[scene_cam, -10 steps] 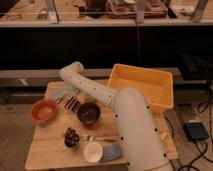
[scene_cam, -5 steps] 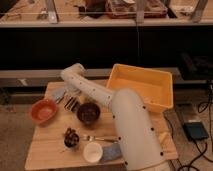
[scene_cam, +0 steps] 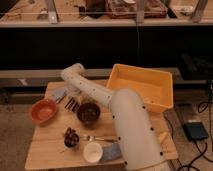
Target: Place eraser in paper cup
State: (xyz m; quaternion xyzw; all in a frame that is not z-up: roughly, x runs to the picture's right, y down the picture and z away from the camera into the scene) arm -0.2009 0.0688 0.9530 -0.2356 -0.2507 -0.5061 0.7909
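At the far left part of the table, just below the rounded end of the white arm [scene_cam: 92,92], the gripper [scene_cam: 67,94] is held low over the wood; whether it is parted or closed cannot be told, and a small pale yellow-green thing can be seen at its fingers. One black-ribbed finger of the gripper is seen, between one orange bowl [scene_cam: 43,110] and one dark brown bowl [scene_cam: 89,113]. One paper cup [scene_cam: 93,151] is set upright at the near edge, well apart from the gripper, with one grey-blue cloth [scene_cam: 111,151] touching its right side. One dark clump [scene_cam: 71,137] is placed near the cup. One yellow bin [scene_cam: 142,88] is set at the right. Everything is carried by a pale wooden table [scene_cam: 47,147] on a grey floor [scene_cam: 15,135], and dark shelving [scene_cam: 100,47] is seen behind.
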